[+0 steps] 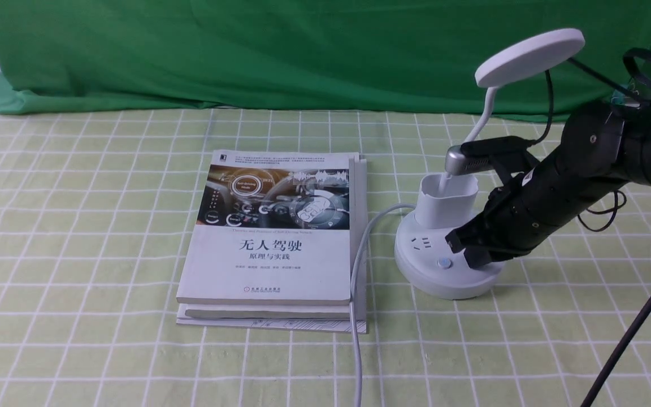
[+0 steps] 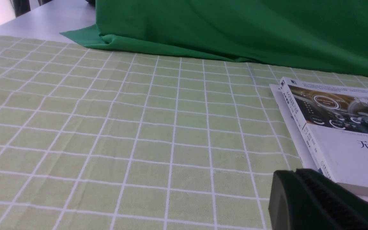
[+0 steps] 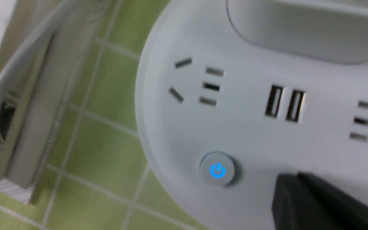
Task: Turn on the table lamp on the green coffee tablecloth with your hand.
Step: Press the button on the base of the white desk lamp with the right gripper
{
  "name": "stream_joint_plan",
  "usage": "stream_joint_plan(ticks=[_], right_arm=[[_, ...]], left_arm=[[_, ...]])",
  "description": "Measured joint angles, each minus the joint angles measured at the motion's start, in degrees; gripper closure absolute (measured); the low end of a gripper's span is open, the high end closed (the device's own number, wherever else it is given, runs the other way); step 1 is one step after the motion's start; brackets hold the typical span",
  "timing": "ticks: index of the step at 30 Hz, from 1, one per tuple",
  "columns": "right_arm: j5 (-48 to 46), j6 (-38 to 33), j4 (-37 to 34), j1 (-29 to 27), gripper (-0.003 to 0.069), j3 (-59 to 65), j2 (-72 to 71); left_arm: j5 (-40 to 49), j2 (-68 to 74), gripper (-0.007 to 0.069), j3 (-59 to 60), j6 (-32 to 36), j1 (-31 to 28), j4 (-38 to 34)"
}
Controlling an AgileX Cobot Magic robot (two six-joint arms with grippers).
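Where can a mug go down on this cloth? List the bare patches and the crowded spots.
Free: the wide green coffee tablecloth stretch left of the books, up to the backdrop; also the front strip nearest the robot, crossed by the white cable. Crowded: the right side, where the hand is over the table lamp base.

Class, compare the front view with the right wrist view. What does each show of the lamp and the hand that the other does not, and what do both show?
Only the front view shows the lamp's round head, its curved neck and the whole black hand at the base. Only the right wrist view shows the two USB ports and the blue power symbol lit on the button. Both show the round base, a socket, the button and the checked cloth.
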State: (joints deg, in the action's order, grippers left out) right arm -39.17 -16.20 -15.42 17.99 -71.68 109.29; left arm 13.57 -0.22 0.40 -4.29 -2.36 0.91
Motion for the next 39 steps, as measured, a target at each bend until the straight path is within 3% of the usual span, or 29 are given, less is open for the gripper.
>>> stream_joint_plan(ticks=[29,39], right_arm=[[1.2,0.2,1.4,0.0,0.0628,0.1,0.0],[-0.1,0.3,1.4,0.1,0.0628,2.9,-6.4]], left_arm=[[0.0,0.0,0.0622,0.0,0.0,0.0,0.0],[0.0,0.0,0.0622,0.0,0.0,0.0,0.0]])
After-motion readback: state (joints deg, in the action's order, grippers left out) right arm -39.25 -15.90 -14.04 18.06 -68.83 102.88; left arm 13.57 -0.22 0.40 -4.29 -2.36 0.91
